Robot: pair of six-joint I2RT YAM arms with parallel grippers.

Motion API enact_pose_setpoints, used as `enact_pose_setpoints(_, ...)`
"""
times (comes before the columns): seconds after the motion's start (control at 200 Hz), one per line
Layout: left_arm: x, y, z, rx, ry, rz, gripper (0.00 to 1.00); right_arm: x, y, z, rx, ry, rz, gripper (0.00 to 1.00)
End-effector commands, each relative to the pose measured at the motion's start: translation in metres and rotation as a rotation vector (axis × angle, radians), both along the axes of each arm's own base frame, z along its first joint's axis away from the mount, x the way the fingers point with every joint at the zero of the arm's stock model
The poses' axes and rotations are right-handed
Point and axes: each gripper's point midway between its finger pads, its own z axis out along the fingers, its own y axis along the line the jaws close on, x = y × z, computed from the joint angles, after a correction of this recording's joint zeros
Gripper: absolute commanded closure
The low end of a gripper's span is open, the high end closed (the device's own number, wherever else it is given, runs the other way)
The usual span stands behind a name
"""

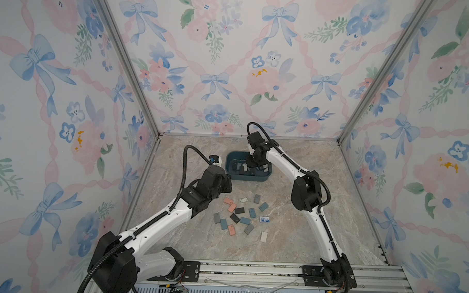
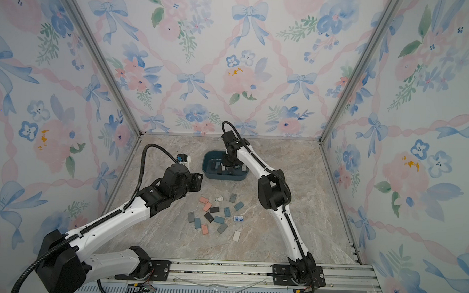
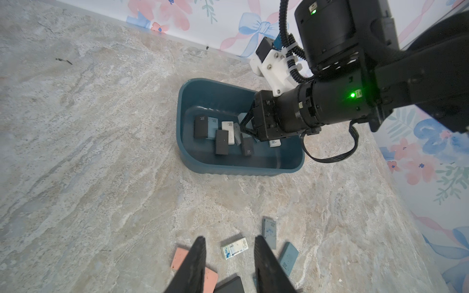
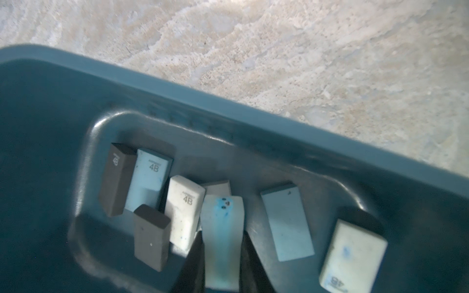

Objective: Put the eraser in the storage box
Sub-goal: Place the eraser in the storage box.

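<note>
The right tool (image 4: 222, 236) reaches down into the storage box (image 4: 50, 101), its fingers pinching the sides of a pale eraser (image 4: 222, 256) smudged with blue. The eraser hangs inside the box walls; whether it touches the floor cannot be told. On the box floor lie at least seven others: two black erasers (image 4: 115, 177), pale blue ones (image 4: 286, 223) and white ones (image 4: 184, 210), several stamped 4B, some leaning on each other. On the robot's side of the box, loose erasers (image 1: 245, 220) in pink, grey, blue and black are scattered over the marbled counter (image 1: 305, 235). The left tool (image 3: 229, 238) hovers over those nearest the box, fingers spread, gripping nothing.
</note>
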Motion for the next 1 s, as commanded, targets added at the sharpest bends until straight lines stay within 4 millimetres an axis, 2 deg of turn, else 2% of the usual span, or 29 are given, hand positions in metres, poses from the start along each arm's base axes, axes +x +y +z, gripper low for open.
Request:
enact_pose_setpoints(0.0, -0.002, 0.003, 0.007, -0.011, -0.013, 0.017, 0.65, 0.002, -0.005, -0.007, -0.009, 0.021, -0.007, 0.77)
enact_pose_setpoints(0.2, -0.004, 0.005, 0.006, -0.009, -0.009, 0.023, 0.65, 0.003, -0.005, -0.010, -0.006, 0.024, -0.012, 0.71)
enact_pose_setpoints(0.38, -0.005, 0.007, 0.007, -0.007, -0.012, 0.025, 0.65, 0.004, -0.005, -0.004, 0.000, 0.017, -0.014, 0.62)
enact_pose_setpoints(0.48, -0.006, 0.008, 0.007, -0.009, -0.014, 0.028, 0.65, 0.003, -0.006, 0.000, 0.000, 0.015, -0.012, 0.60)
enact_pose_setpoints(0.72, -0.009, 0.009, 0.002, -0.009, 0.000, 0.027, 0.65, 0.000, -0.007, 0.022, 0.013, -0.012, -0.006, 0.56)
enact_pose_setpoints(0.995, -0.014, 0.010, -0.003, -0.022, 0.022, 0.030, 0.64, -0.015, -0.015, 0.056, 0.030, -0.051, 0.005, 0.51)
